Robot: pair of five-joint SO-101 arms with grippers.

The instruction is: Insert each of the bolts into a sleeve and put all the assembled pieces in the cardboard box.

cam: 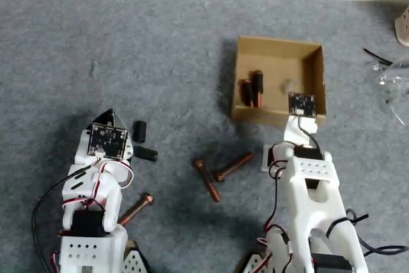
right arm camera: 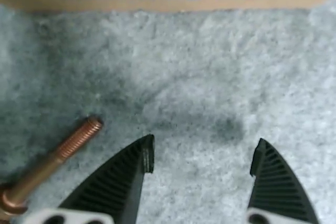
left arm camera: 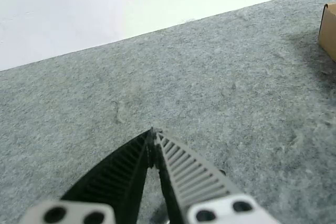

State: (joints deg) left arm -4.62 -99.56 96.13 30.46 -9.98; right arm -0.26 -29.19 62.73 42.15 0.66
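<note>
three loose bolts lie on the grey carpet (cam: 179, 55): one (cam: 208, 180) near the middle, head at the far end, its long axis running near-far with a slight lean to the right; one (cam: 233, 166) just right of it, head near-left, threaded tip pointing far-right toward the box (cam: 313, 75); one (cam: 135, 209) at the left, head far-right, its shank slanting near-left under the left arm. two black sleeves rest further left, one (cam: 139, 131) lying near-far, the other (cam: 146, 153) lying left-right just nearer. two assembled pieces (cam: 246, 92) (cam: 257, 87) sit side by side in the left part of the single box, both lying near-far. the left gripper (left arm camera: 153, 140) is pressed together, tips meeting over bare carpet beside the sleeves. the right gripper (right arm camera: 203, 150) is spread wide and holds nothing, just before the box's near wall, with a bolt's threaded end close to one finger (right arm camera: 144, 156).
</note>
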